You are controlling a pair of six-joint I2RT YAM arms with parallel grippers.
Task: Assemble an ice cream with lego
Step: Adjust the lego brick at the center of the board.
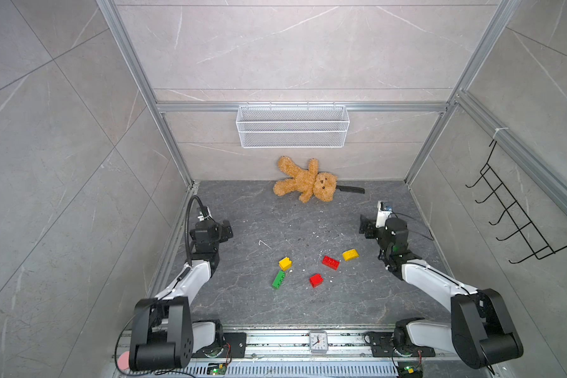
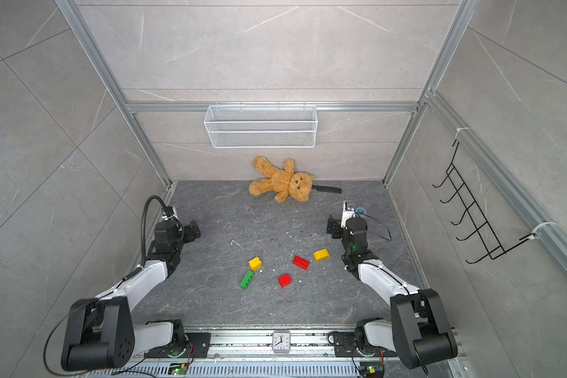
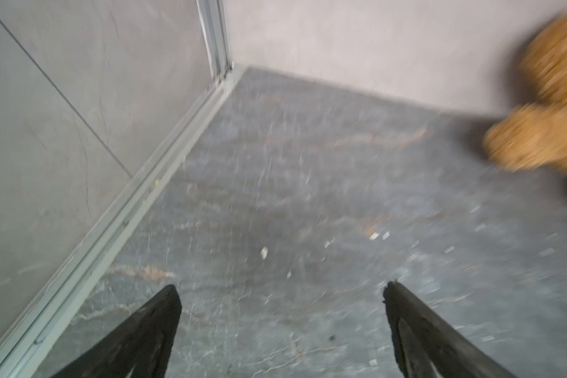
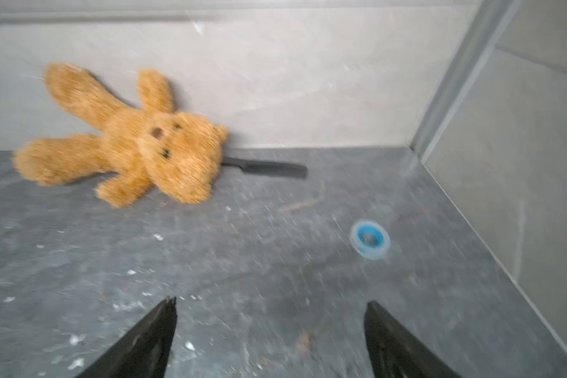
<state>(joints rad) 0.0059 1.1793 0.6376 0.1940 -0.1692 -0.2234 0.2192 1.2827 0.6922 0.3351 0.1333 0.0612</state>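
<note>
Nothing is joined yet, so I judge the task to be at its opening step: choosing and picking up a first brick. All five pieces of lego lie loose on the table (image 1: 243,304), between the two pairs of jaws but set back from them toward the arm bases.

Nearest the bases are the green brick (image 1: 278,279) and the small red brick (image 1: 316,280), apart from each other. The green one's far end lies just beside the square yellow brick (image 1: 285,263) (whether they touch, I cannot tell). A little farther on lie the long red brick (image 1: 330,262) and, near it, the round-topped yellow brick (image 1: 350,254), which is the piece closest to the right jaws. The green and square yellow pieces are the ones closer to the left jaws, though well apart from them.

Farther out, both pairs of jaws stand apart over bare table with nothing between them. The blurred wrist views show no brick, only the table, the walls and the other things lying there. Beyond the jaws lie the teddy bear (image 1: 305,181), a black comb (image 1: 351,189) and a blue tape roll (image 4: 370,240).

The next move calls for an arm to draw back, turn inward and tip down over one brick, with its jaws square to the brick's flat sides.
</note>
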